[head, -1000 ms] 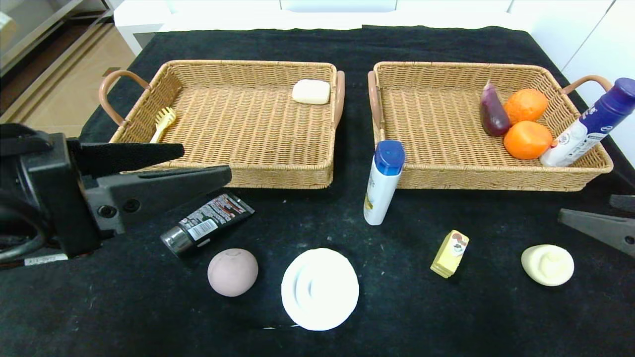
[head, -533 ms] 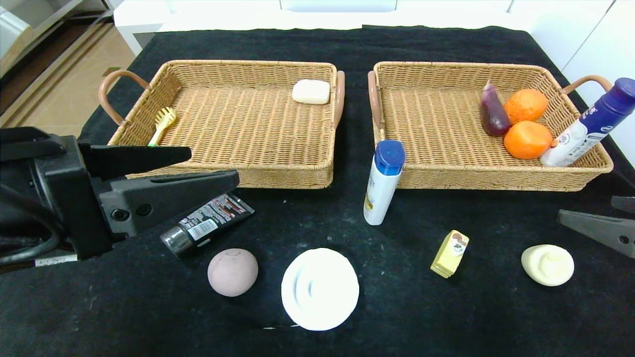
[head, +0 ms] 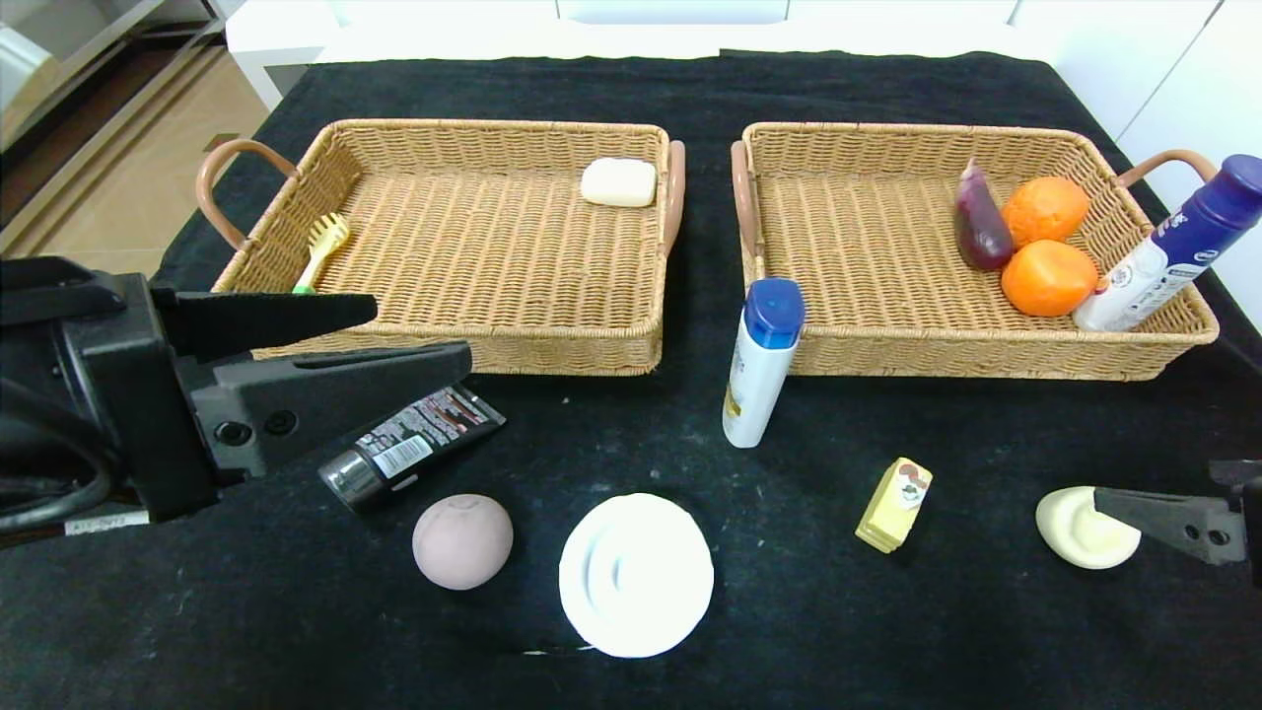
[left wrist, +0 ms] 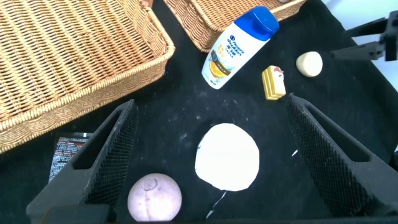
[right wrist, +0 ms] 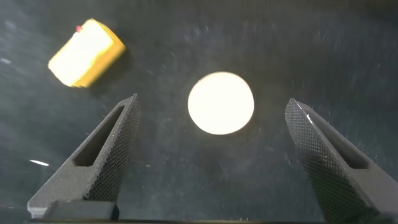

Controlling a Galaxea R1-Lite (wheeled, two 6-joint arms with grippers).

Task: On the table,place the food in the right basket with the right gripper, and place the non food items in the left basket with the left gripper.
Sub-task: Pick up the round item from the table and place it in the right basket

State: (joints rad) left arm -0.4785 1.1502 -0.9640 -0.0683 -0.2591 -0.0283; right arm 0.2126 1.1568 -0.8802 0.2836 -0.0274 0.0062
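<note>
On the black-draped table (head: pixel 887 631) lie a black tube (head: pixel 412 446), a mauve bun (head: pixel 462 541), a white dish (head: pixel 636 575), a white bottle with blue cap (head: pixel 761 363), a yellow cake slice (head: pixel 892 505) and a cream bun (head: pixel 1080 528). My left gripper (head: pixel 419 330) is open and empty, above the tube near the left basket (head: pixel 463 355). In the left wrist view (left wrist: pixel 210 101) the dish (left wrist: pixel 227 155) lies between its fingers. My right gripper (head: pixel 1154 483) is open over the cream bun, which lies between its fingertips in the right wrist view (right wrist: pixel 221 102).
The left basket holds a yellow brush (head: pixel 320 247) and a white soap bar (head: pixel 618 182). The right basket (head: pixel 887 355) holds an eggplant (head: pixel 979 222), two oranges (head: pixel 1048 278) and a dark-blue-capped bottle (head: pixel 1168 247) leaning on its right rim.
My right gripper has moved toward me and now hangs over the cream bun. My left gripper edged slightly to the right and then held still. No object has moved.
</note>
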